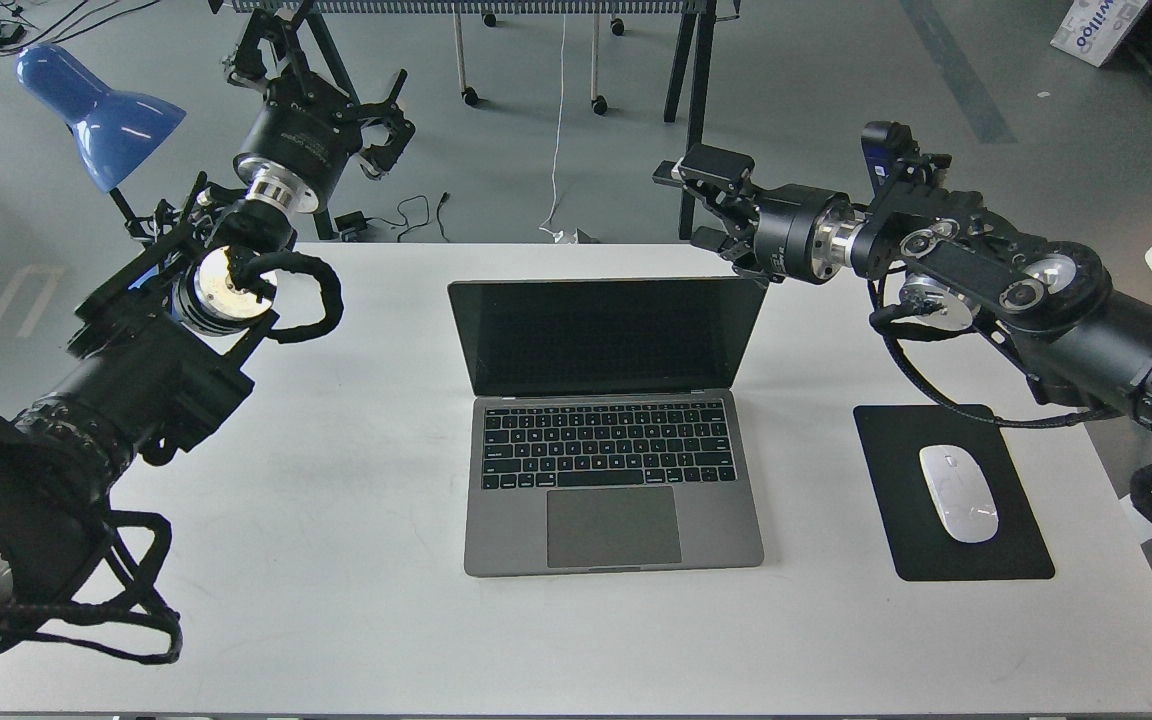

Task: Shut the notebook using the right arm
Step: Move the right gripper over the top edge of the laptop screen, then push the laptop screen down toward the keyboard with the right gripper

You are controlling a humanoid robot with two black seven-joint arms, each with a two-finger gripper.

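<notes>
The notebook [614, 430] lies open in the middle of the white table [356, 600], with its black screen upright and its keys and trackpad facing me. My right arm [986, 280] reaches in from the right. Its gripper [691, 205] is open, pointing left, just behind and above the top right corner of the lid. I cannot tell if it touches the lid. My left gripper [331, 75] is open and held high beyond the table's far left corner, far from the notebook.
A black mouse pad [946, 560] with a white mouse [958, 493] lies right of the notebook, under the right arm. A blue desk lamp [96, 100] stands at the far left. Table legs and cables are on the floor behind the table.
</notes>
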